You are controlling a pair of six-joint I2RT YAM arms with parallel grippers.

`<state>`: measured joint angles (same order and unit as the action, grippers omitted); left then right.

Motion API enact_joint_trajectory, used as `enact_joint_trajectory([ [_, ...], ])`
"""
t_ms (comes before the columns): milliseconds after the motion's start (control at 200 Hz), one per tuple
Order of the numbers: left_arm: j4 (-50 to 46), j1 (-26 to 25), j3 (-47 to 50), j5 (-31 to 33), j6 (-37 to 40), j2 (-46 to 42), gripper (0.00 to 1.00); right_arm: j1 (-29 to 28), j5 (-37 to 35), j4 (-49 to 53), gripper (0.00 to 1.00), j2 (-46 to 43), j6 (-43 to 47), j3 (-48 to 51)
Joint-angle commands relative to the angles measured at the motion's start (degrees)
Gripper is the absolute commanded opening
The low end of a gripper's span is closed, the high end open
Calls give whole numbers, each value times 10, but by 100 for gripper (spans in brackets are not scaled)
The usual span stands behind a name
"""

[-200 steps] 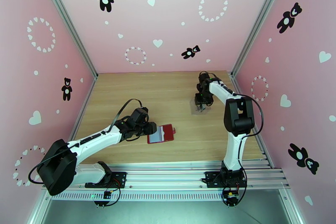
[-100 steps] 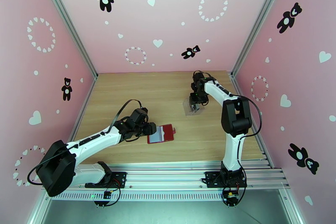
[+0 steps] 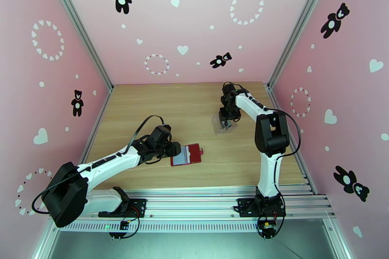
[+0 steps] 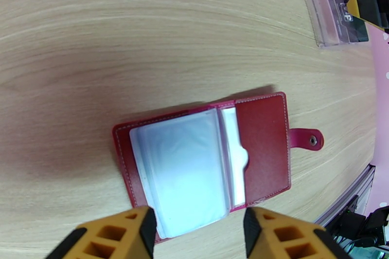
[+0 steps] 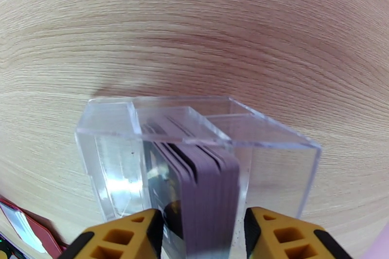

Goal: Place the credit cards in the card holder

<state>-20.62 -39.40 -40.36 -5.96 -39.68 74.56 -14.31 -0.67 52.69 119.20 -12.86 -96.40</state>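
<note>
The credit cards (image 5: 209, 182) stand stacked in a clear box (image 5: 272, 143) at lower centre, the right gripper (image 5: 204, 231) jaws astride them; whether they pinch I cannot tell. Left gripper (image 4: 197, 228) jaws apart at the open card holder (image 4: 262, 148), lower middle. Best pinch one card, lift straight

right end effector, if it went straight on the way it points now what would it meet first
Most likely the credit cards standing on edge in the clear box. The stack lies directly ahead, between the fingers of the right end effector. The remaining gap is hard to judge.
</note>
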Motion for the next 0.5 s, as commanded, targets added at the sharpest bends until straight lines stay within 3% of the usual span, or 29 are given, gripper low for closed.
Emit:
enact_joint_trajectory([
  [0,-8,4,3,-2,-5,-10,53,0,-12,15,51,23,7,-7],
  [140,-9,4,1,-2,-5,-8,53,0,-25,18,50,17,6,-10],
  [345,-10,4,-2,-2,-4,-6,53,6,-98,15,47,-36,-4,-3],
  [495,-8,4,-3,-3,-4,0,53,14,-103,23,34,-56,0,-2],
])
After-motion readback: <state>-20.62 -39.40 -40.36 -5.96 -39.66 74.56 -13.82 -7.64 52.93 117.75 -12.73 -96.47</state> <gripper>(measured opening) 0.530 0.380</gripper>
